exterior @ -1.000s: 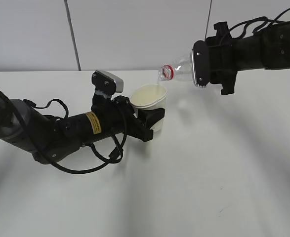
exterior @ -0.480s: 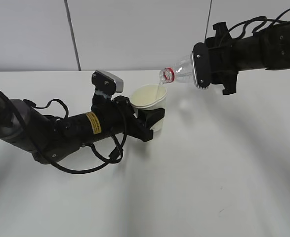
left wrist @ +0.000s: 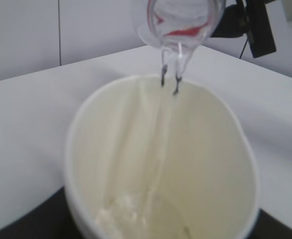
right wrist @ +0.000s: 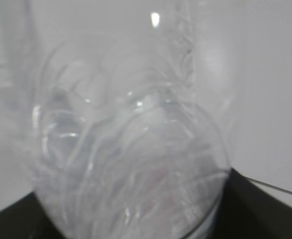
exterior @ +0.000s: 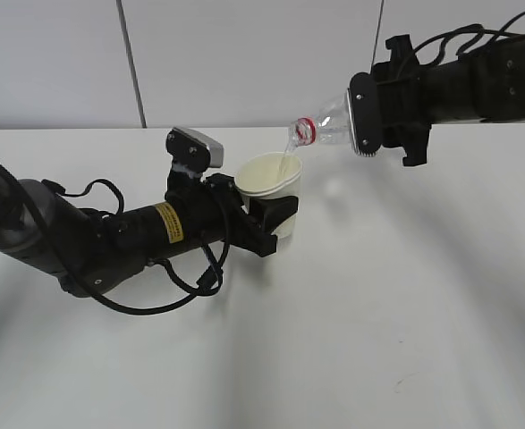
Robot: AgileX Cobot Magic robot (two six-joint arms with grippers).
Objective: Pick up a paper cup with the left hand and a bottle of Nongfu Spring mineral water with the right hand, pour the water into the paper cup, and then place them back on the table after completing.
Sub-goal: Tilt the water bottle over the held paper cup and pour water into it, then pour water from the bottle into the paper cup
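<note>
My left hand (exterior: 266, 217), the arm with the yellow sticker, is shut on a white paper cup (exterior: 271, 183) and holds it upright just above the table (exterior: 378, 313). The cup fills the left wrist view (left wrist: 195, 164), with a little water (left wrist: 136, 214) pooled at its bottom. My right hand (exterior: 369, 116) is shut on the clear bottle (exterior: 326, 127), tilted neck-down to the left over the cup's rim. A thin stream of water (exterior: 285, 164) runs from the red-ringed mouth (left wrist: 180, 30) into the cup. The bottle's body (right wrist: 131, 169) fills the right wrist view.
A grey wall with a vertical seam (exterior: 130, 63) stands behind the table. Black cables (exterior: 155, 295) loop from the left arm onto the tabletop.
The bottle has tipped a little steeper and its mouth has lifted slightly over the cup's rim. The water stream still runs. The left arm and cup have not moved.
</note>
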